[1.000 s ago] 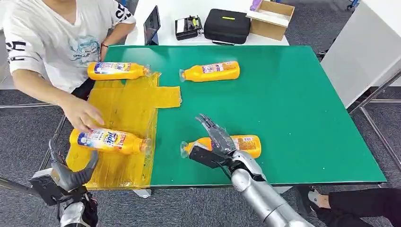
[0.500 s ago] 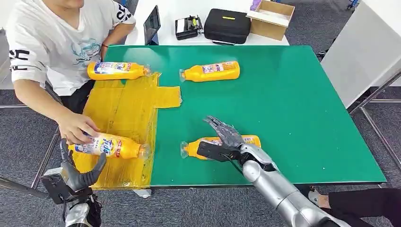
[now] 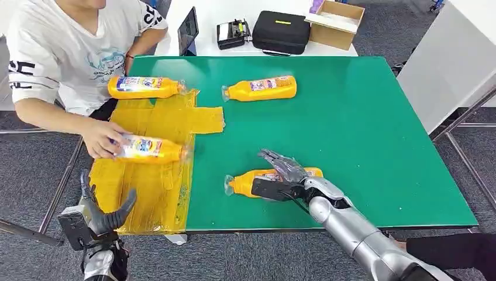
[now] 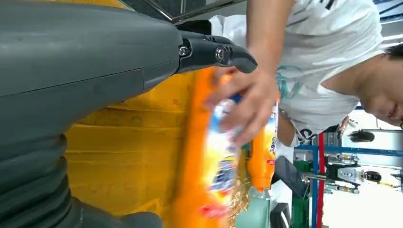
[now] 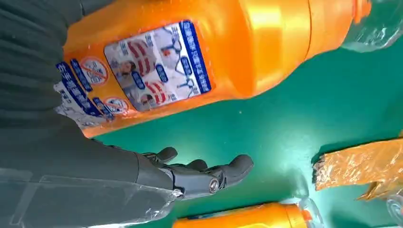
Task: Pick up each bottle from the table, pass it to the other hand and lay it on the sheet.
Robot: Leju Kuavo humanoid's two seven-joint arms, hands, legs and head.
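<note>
right hand (image 3: 279, 177): draped over the near bottle (image 3: 266, 182) at the table's (image 3: 362, 134) front edge, fingers spread and not wrapped round it yet (wrist cam has the dark fingers (image 5: 209, 173) hanging over bare green, beside the bottle's body, not on it)

left hand (image 3: 98, 213): spread wide, holding nothing, hovering off the table's front-left corner, palm up-ish like it's waiting for the handover

far bottle (image 3: 260, 88): lying on its side on the green near the back edge, just off the sheet's (image 3: 152, 175) tab

sheet: crinkly yellow film along the table's left edge; one bottle (image 3: 145, 86) lies at its back end

person's hand (image 3: 102, 138): holding another bottle (image 3: 153, 148) over the middle of the sheet (basically right where the drop zone is)

what could go wrong: round slick bottle lying sideways, so if the fingers close off-centre I'd bet it rolls or squirts toward the front edge and off the table. Also the person's arm is in the lane; a handover could bump it.
</note>
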